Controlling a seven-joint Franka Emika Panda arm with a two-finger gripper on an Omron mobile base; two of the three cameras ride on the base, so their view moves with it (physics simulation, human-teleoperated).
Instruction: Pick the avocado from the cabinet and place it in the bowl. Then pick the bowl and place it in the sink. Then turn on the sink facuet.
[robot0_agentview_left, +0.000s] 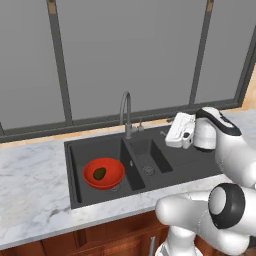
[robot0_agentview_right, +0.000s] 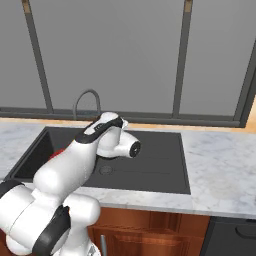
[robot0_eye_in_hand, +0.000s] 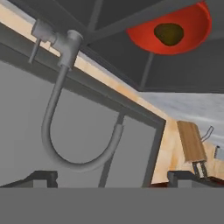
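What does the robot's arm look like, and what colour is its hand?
The arm is glossy white, built of fat rounded tubes with dark grey rings at the joints. Its hand is a boxy white block, and the gripper ends in two small dark finger tips.

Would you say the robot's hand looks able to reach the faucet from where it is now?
Probably yes. The hand is open above the right basin of the sink, the faucet stands close beside it, and nothing lies between them; the bowl sits down in the left basin.
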